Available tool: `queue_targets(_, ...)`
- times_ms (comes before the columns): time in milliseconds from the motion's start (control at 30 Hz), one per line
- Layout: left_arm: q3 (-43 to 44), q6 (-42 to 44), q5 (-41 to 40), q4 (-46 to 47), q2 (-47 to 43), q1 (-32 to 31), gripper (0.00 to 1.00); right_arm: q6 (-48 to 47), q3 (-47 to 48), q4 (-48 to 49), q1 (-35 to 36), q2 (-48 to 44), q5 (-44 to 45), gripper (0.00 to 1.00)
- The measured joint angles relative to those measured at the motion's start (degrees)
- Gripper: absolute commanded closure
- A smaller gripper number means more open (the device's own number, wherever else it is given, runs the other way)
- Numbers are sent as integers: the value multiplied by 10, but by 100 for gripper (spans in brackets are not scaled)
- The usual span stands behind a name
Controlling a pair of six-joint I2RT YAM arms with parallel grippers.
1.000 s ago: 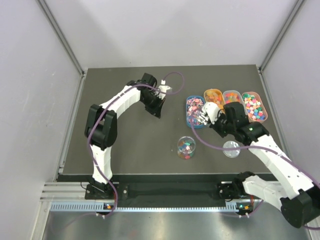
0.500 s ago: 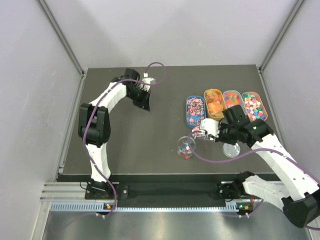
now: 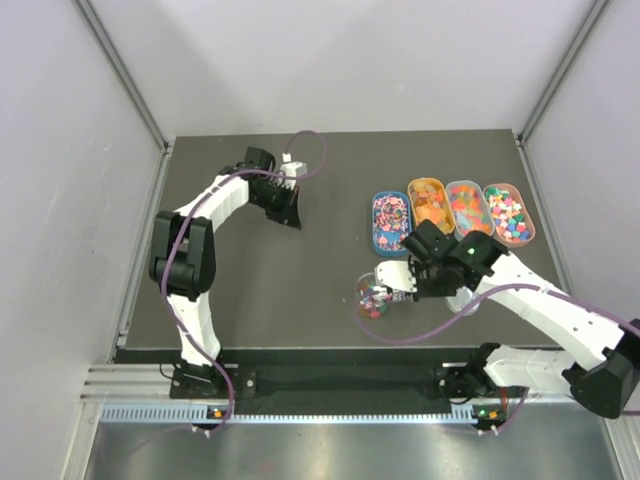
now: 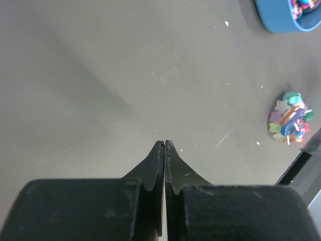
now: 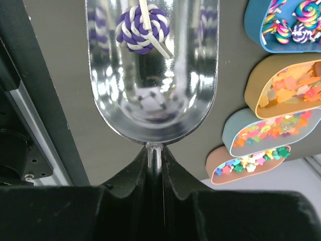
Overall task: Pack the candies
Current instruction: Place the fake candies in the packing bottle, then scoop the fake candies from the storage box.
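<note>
Resting in metal scoop [image 5: 150,100] pinched by right claw [image 5: 154,150], one purple-white swirled candy [image 5: 143,27]; left claw [image 4: 164,145] pressed together.

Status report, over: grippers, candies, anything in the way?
Left gripper shut, empty. Right gripper shut on scoop. One swirl candy in scoop, over cup. No obstruction seen.

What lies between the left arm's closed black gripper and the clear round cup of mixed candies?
Only bare dark grey tabletop separates the left gripper from the clear round cup of candies; the left wrist view shows it.
</note>
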Motion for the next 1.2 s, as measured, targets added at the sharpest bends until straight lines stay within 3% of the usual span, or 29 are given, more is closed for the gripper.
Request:
queue_targets(767, -130, -59, 35, 101, -63, 5, 100, 48, 115, -56, 75, 117, 109, 100)
queue_targets(1033, -126, -67, 41, 110, -67, 5, 100, 51, 116, -57, 79, 118, 140, 100)
queue_targets(1200, -59, -68, 52, 98, -66, 5, 100, 92, 116, -57, 54, 97, 137, 100)
